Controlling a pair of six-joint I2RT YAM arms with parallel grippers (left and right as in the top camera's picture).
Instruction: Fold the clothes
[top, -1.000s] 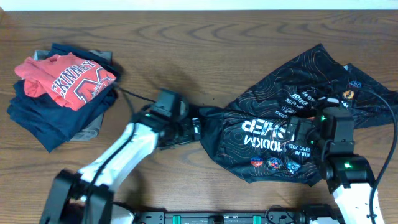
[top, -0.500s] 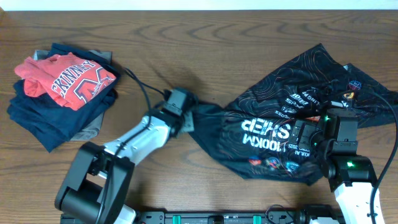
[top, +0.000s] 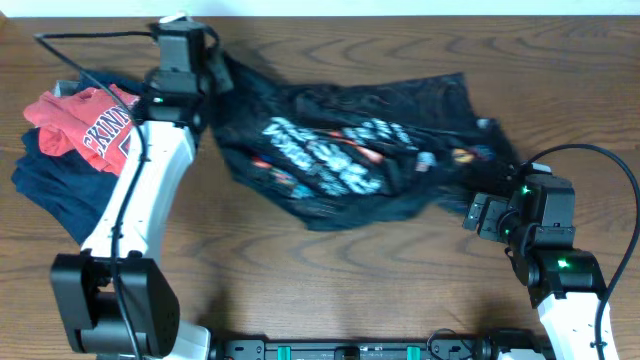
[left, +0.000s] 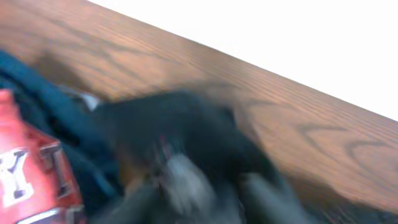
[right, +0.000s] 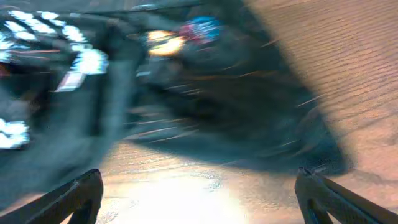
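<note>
Clutter: red shirt (top: 85, 135) on navy pile (top: 60, 195) at the worktop's (top: 330, 270) left edge, just beside the left gripper (top: 212, 70). Garment (top: 340, 155) lies crumpled across the centre, running from that gripper to just beside the right gripper (top: 478, 213). Left jaws are blurred with dark cloth at them, so can't tell if clamped. Right gripper spread wide, empty, off the cloth. Versus earlier: left arm swung from centre to far-left edge, dragging the garment out from under the right gripper.
</note>
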